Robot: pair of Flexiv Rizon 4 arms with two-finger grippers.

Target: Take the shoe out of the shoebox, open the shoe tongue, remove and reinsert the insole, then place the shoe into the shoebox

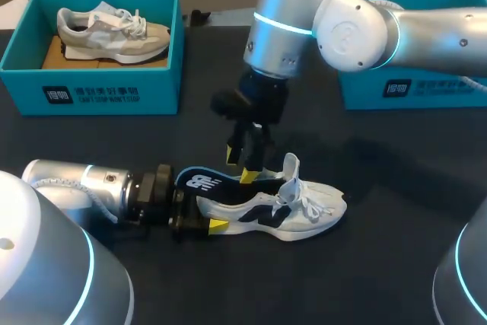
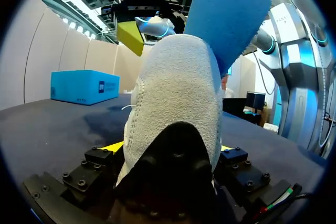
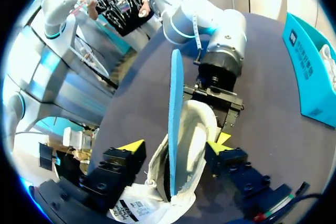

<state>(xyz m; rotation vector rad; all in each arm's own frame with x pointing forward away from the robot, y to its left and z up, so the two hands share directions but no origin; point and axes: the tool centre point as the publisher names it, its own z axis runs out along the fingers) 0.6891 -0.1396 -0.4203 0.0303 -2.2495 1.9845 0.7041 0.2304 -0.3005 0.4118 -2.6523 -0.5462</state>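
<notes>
Head view: shoe (image 1: 304,207) upright on desk (image 1: 380,264), middle, nearer front edge. Our left fingers (image 1: 218,225) clenched on its heel. Our right fingers (image 1: 249,176) released, straddling half-out insole (image 1: 202,182). We judge insole light, floppy: pinch flat faces near heel end.

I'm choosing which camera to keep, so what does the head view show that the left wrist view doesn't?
Head view only: the shoebox holding a second shoe, and the white shoe seen toe to heel. Left wrist view only: the insole's blue underside. Both: the left claw shut on the white shoe's heel, the insole sticking up out of it, and the right claw by the insole.
</notes>
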